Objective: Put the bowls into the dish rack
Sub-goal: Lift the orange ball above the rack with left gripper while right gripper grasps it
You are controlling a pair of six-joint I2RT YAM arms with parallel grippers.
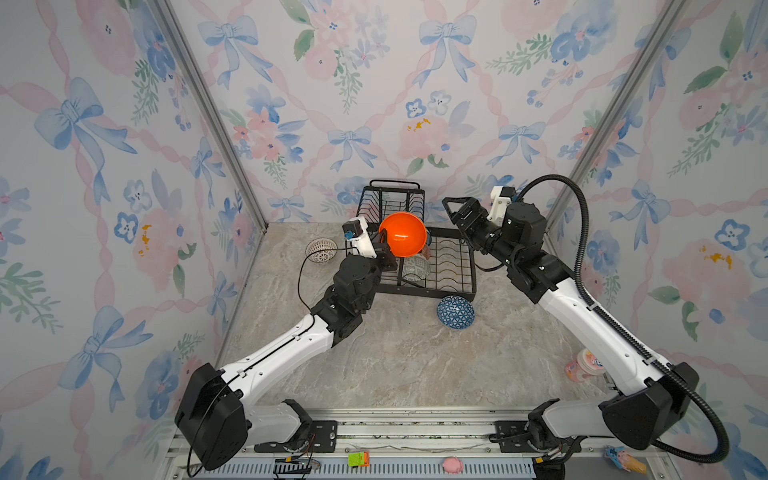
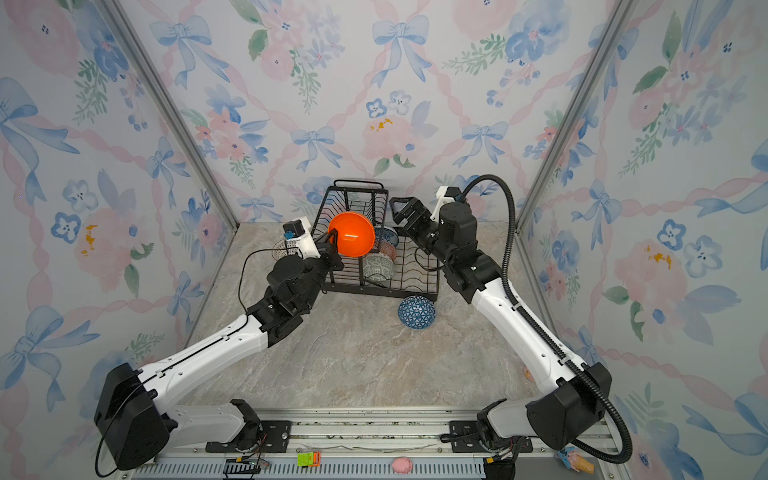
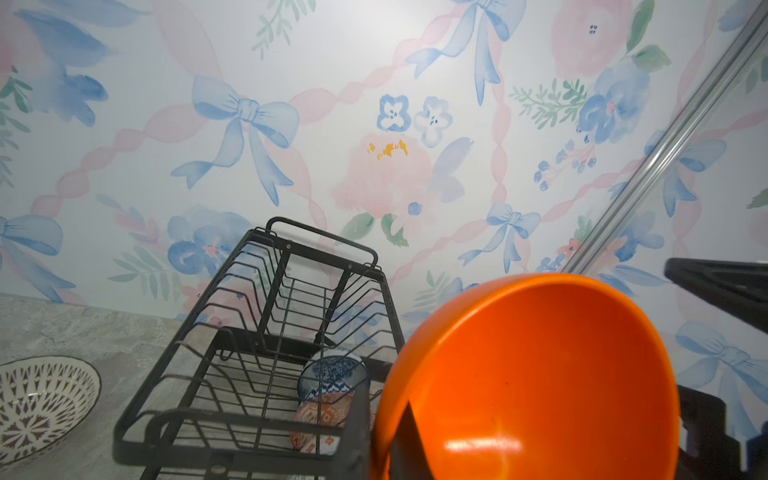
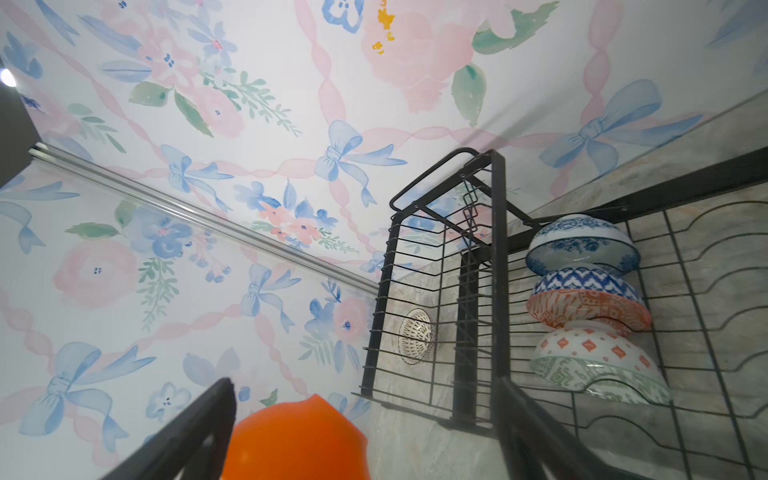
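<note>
Left gripper (image 1: 382, 245) is clamped on the rim of the plain orange bowl (image 1: 402, 235); the left wrist view shows one finger (image 3: 409, 444) lying inside the bowl wall. The bowl is held off the table (image 1: 395, 365), tilted on edge with its hollow facing the cameras. In both top views it sits over the dish rack (image 4: 498, 291), where the raised upper basket meets the lower tray. Cannot tell whether it touches the wire. Right gripper (image 1: 457, 206) has its jaws spread wide and holds nothing; it hangs near the rack's far right side. Three bowls stand on edge in a tight row in the lower tray: blue-and-white bowl (image 4: 582, 245), red-orange bowl (image 4: 590, 309), grey-green bowl (image 1: 415, 269). White lattice bowl (image 1: 321, 250) sits upright on the table, left of the rack and apart from it. Dark blue geometric bowl (image 1: 456, 311) sits upright on the table just beside the rack's front right corner.
</note>
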